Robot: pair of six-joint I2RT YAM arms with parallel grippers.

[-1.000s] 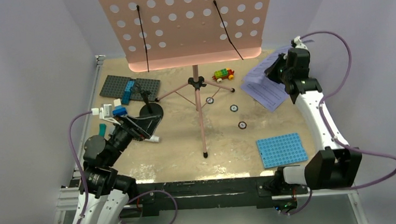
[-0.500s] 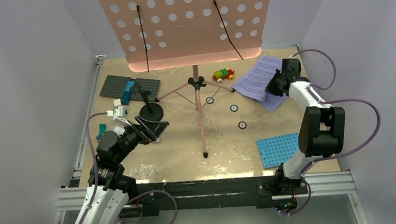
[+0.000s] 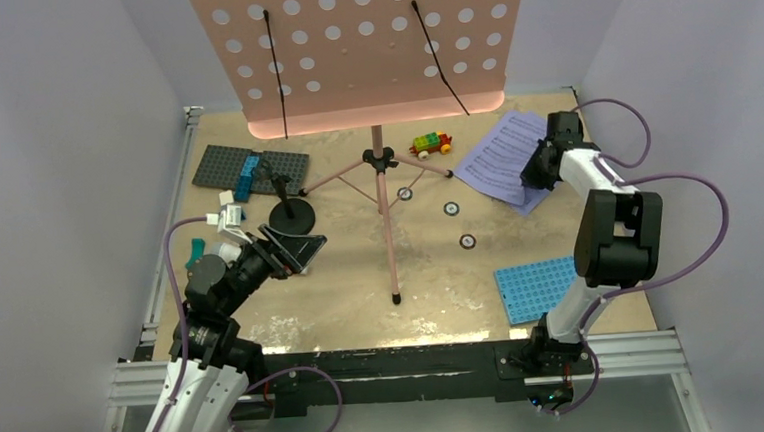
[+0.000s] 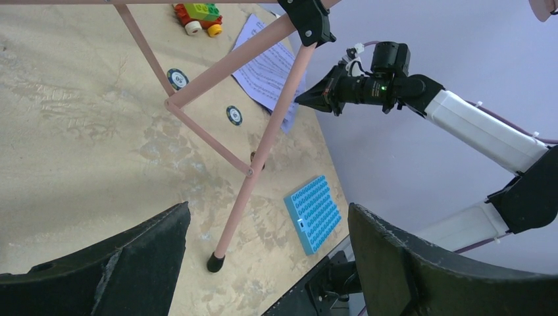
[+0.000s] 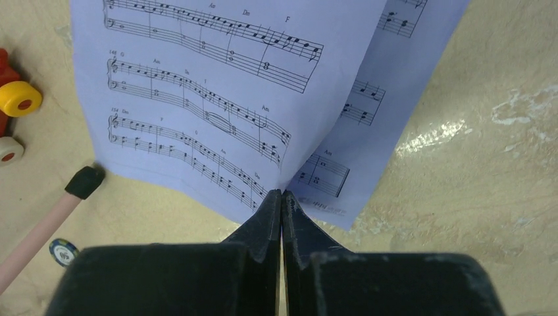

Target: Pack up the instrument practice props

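Several seconds earlier, the right gripper (image 5: 281,195) had clamped its jaws on an edge of the lavender sheet-music pages (image 5: 217,99), lying far right on the worktop (image 3: 363,297) beside the pink music stand (image 3: 385,216); lifting them looked next. The left gripper (image 3: 298,249), jaws apart, had drawn back from the mic stand (image 3: 291,220).

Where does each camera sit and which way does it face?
Top external: above and behind the bases, looking down at the table and pink music stand; both arms show.
Left wrist: low, facing across at the right arm; open left gripper frames the bottom.
Right wrist: facing down at the sheet music; right gripper shut on a page.
Shared: both wrist views catch the sheet music and a stand leg.
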